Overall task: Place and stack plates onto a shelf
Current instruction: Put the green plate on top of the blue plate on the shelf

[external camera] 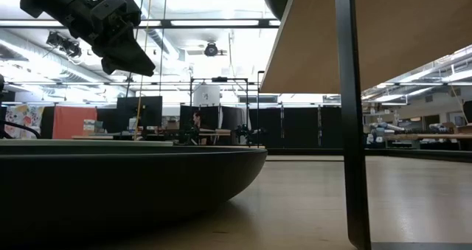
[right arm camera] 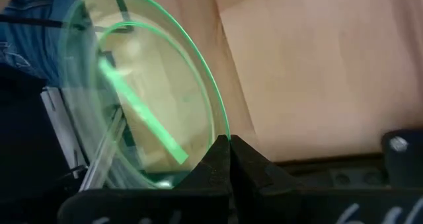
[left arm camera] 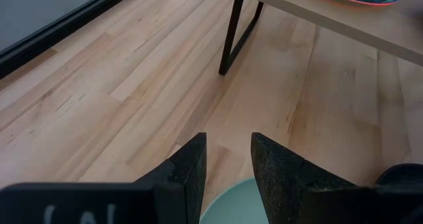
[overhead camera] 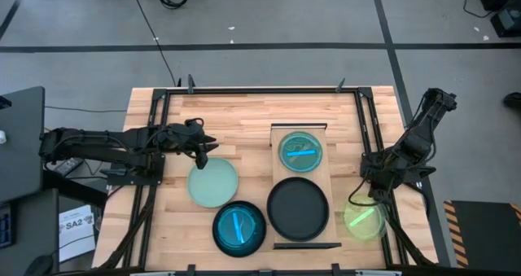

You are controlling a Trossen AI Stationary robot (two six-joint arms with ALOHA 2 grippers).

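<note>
The shelf (overhead camera: 277, 177) is a raised plank on thin dark legs. It bears a black plate (overhead camera: 298, 208) at its near end and a teal-blue plate with an orange rim (overhead camera: 300, 151) at its far end. A pale mint plate (overhead camera: 213, 182) and a black plate with a teal-blue plate (overhead camera: 239, 227) in it lie flat on the table left of the shelf. My left gripper (overhead camera: 203, 150) hovers open above the mint plate's far edge (left arm camera: 228, 204), with nothing between its fingers. My right gripper (overhead camera: 368, 196), right of the shelf, is shut on a lime-green plate (overhead camera: 363, 219). My right gripper pinches the lime-green plate's rim (right arm camera: 218, 135) between its two fingers, at their free ends. The fingers slant down from above. The plate tilts away below the fingers. I cannot tell whether its far rim still rests on the table.
The table's dark frame rails (overhead camera: 370, 129) run along both sides, and the lime-green plate overlaps the right one. A shelf leg (left arm camera: 231, 32) stands ahead of my left gripper. In the low view a dark plate (external camera: 110, 183) fills the foreground beside another shelf leg (external camera: 350, 117).
</note>
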